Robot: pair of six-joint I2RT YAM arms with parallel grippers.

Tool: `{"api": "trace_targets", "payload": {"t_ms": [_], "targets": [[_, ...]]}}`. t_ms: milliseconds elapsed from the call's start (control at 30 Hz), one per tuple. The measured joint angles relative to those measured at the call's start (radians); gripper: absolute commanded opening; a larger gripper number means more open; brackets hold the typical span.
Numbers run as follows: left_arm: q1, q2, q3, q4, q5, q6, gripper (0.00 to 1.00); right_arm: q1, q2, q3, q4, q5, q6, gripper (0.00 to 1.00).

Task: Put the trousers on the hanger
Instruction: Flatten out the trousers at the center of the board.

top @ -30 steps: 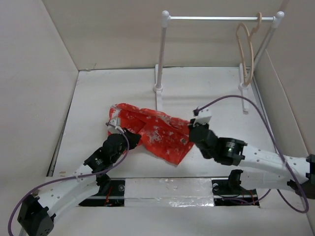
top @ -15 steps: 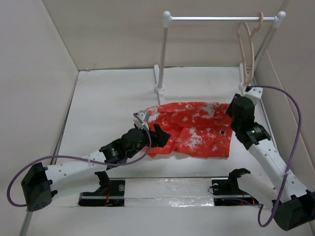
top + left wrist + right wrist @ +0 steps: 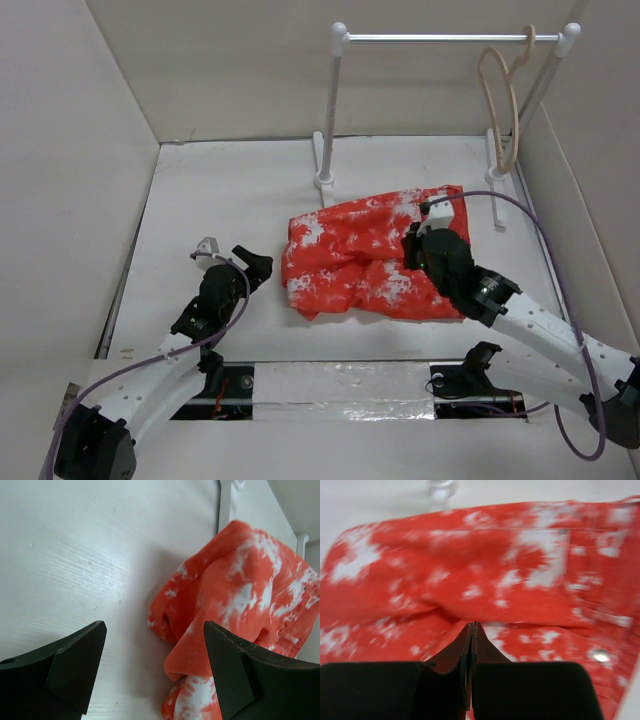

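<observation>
Red-orange trousers (image 3: 360,250) are seen bunched; the left end effector (image 3: 232,256) is held open and empty, the right end effector (image 3: 471,625) closed but empty above the cloth. A firm waistband pinch is advised.

Soft, even light falls from above in the overhead view. The white table (image 3: 200,200) is bright, with faint shadows under the arms and along the edge of the trousers (image 3: 360,250). The tape (image 3: 340,385) at the near edge shows mild glare. In the left wrist view the left gripper (image 3: 155,627) is dark and out of focus, while the cloth is fairly sharp, with a grey shadow on its left. The right wrist view is smeared throughout, and the right gripper (image 3: 471,625) is a near-black silhouette.
</observation>
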State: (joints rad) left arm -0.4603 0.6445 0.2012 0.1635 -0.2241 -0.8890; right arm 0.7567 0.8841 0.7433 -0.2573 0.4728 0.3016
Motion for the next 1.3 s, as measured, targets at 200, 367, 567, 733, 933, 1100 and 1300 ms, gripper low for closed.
{"api": "trace_targets", "payload": {"t_ms": [200,367,567,733,933,1100,1300], "targets": [[0.032,0.079,-0.049,0.068,0.170,-0.011,0.76,0.322,0.077,-0.065,0.104,-0.075,0.039,0.44],[0.033,0.267,-0.055,0.237,0.248,-0.040,0.69,0.460,0.259,-0.038,0.166,-0.066,0.062,0.62],[0.004,0.502,-0.031,0.420,0.252,-0.084,0.56,0.482,0.381,-0.015,0.188,-0.054,0.081,0.67],[-0.009,0.657,-0.016,0.596,0.254,-0.138,0.45,0.482,0.378,-0.016,0.236,-0.027,0.102,0.75],[-0.023,0.745,-0.009,0.727,0.253,-0.184,0.00,0.482,0.368,-0.024,0.237,0.022,0.126,0.73],[-0.023,0.583,0.051,0.558,0.215,-0.150,0.00,0.481,0.302,-0.051,0.233,0.045,0.140,0.68],[-0.061,0.331,0.265,0.320,0.172,-0.050,0.00,0.483,0.249,-0.057,0.240,0.029,0.121,0.50]]}}
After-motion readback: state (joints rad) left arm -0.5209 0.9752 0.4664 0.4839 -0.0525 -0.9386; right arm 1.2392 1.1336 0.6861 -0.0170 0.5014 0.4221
